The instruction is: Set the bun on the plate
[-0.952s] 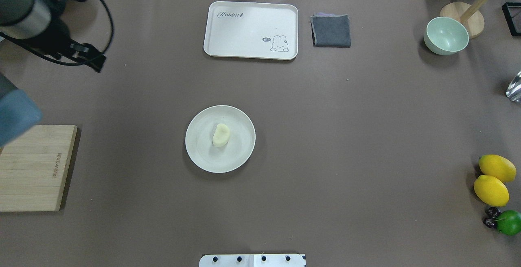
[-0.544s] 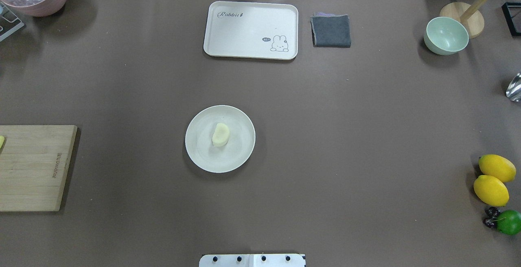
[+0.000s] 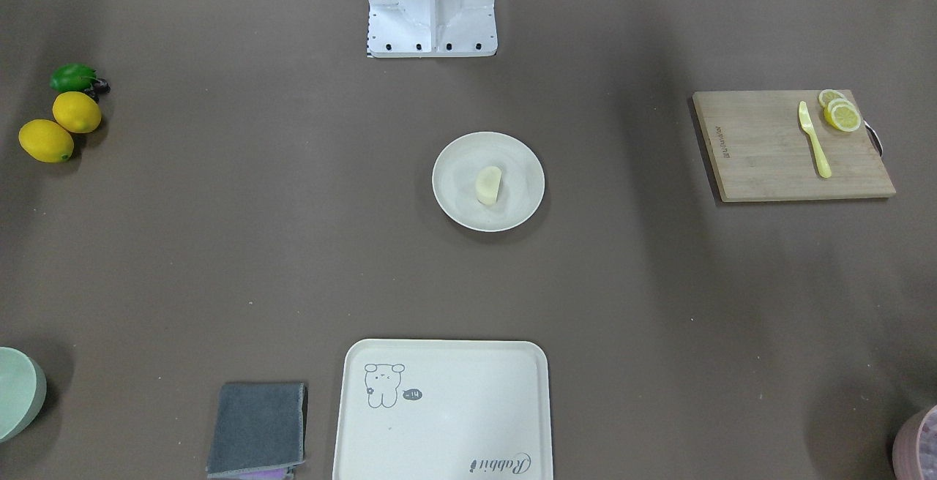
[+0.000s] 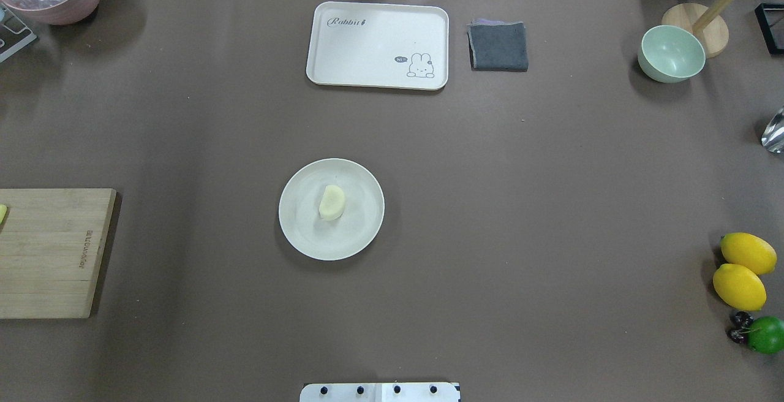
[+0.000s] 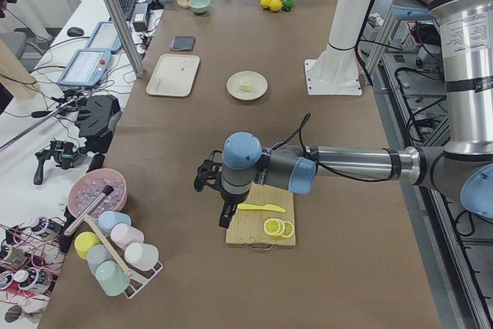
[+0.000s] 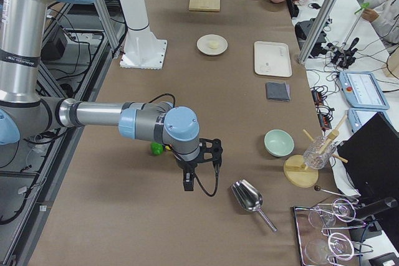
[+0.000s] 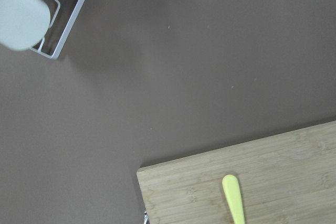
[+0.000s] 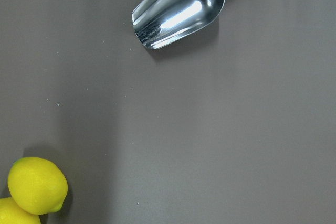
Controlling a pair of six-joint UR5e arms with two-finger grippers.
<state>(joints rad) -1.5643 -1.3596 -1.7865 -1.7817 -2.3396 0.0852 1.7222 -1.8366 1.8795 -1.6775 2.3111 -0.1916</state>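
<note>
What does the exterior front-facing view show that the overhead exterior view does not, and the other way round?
Only front-facing: the lemon slices and the whole yellow knife on the cutting board. Only overhead: the wooden stand and part of a metal scoop. Both: the bun lying on the plate, the tray, the grey cloth, the green bowl, two lemons.

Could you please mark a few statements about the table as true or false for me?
The bun lies on the plate. True.
The lemon slices lie on the plate. False: they lie on the board.
The knife lies on the board. True.
The cloth lies on the tray. False: it lies beside the tray.
</note>
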